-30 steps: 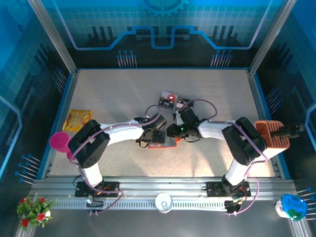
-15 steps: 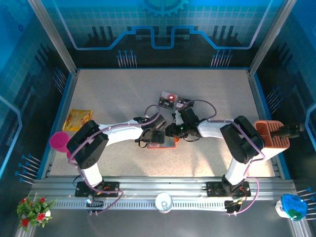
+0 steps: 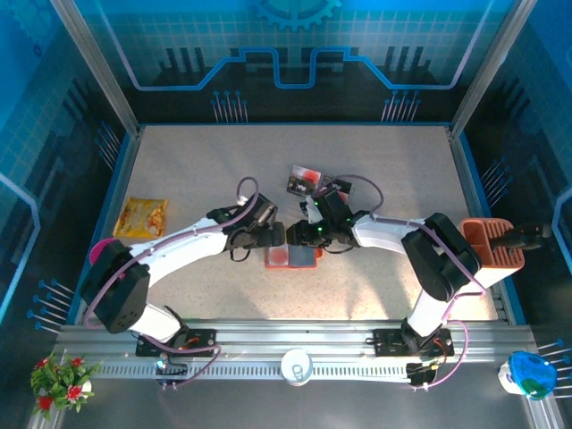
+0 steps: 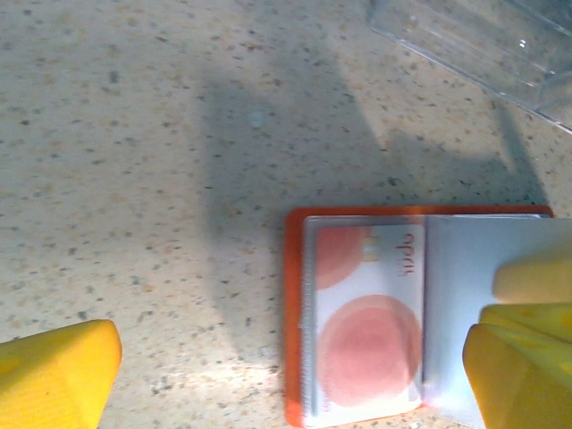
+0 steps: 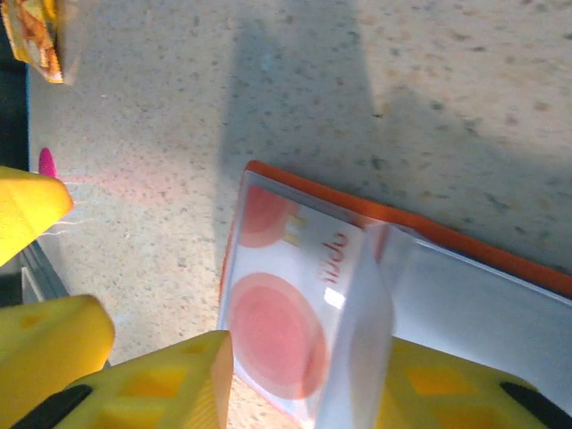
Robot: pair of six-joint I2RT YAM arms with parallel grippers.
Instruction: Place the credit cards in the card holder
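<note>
The holder (image 3: 291, 256) lay open and flat mid-table (image 3: 223, 170), long axis left-right: orange rim, glossy clear pocket over a white card (image 4: 366, 331) with pink discs. The left gripper (image 4: 295, 357) gaped wide and empty. The right gripper (image 5: 308, 393) straddled a raised clear flap (image 5: 357, 340); its grip was unclear. Dark cards (image 3: 308, 181) lay just beyond.

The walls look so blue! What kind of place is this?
Probably a robot test booth: left arm and right arm bolted to a metal rail, blue printed panels around the speckled table.

Card holder (image 4: 456, 259) open on table (image 4: 134, 179); card (image 4: 365, 331) inside clear pocket.
</note>
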